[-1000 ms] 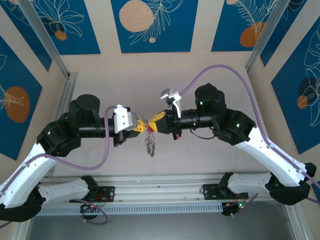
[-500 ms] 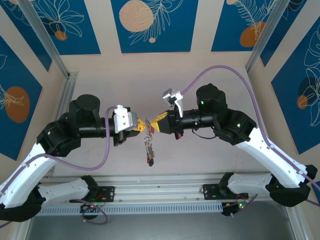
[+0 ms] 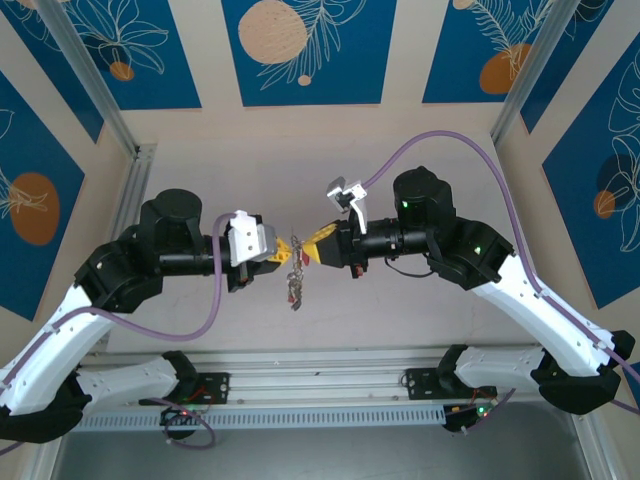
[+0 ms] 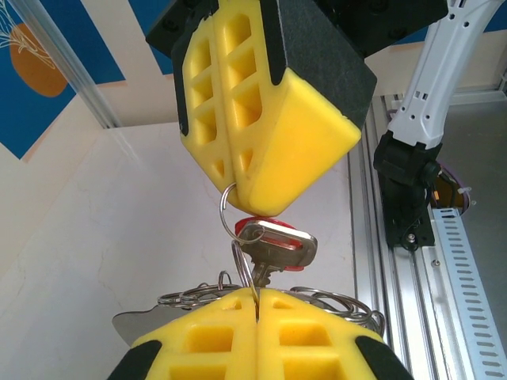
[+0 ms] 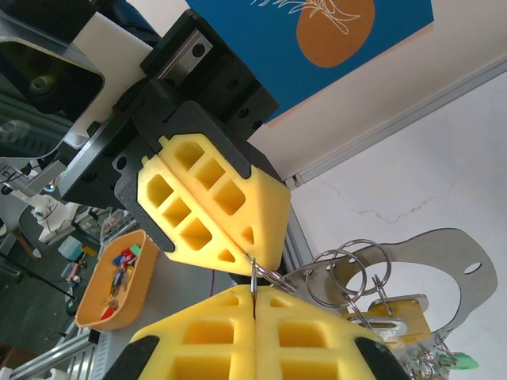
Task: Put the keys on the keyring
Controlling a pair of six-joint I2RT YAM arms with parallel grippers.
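Keys (image 3: 295,290) dangle at 6 o'clock beneath the keyring (image 4: 221,215), which hangs above the tabletop (image 3: 400,320) between the left pincer (image 3: 287,253) and right pincer (image 3: 318,246). Both are clamped shut on its wire. Steady grips and slow threading without twisting look wisest.

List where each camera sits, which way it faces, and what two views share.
Top external: above and behind the arms, looking down; shows left arm, right arm, keys hanging between.
Left wrist: on the left wrist, facing the right arm's jaws; own jaws at bottom.
Right wrist: on the right wrist, facing the left arm's jaws; own jaws at bottom.
Shared: both wrist views show the two pairs of jaws tip to tip at the keys.
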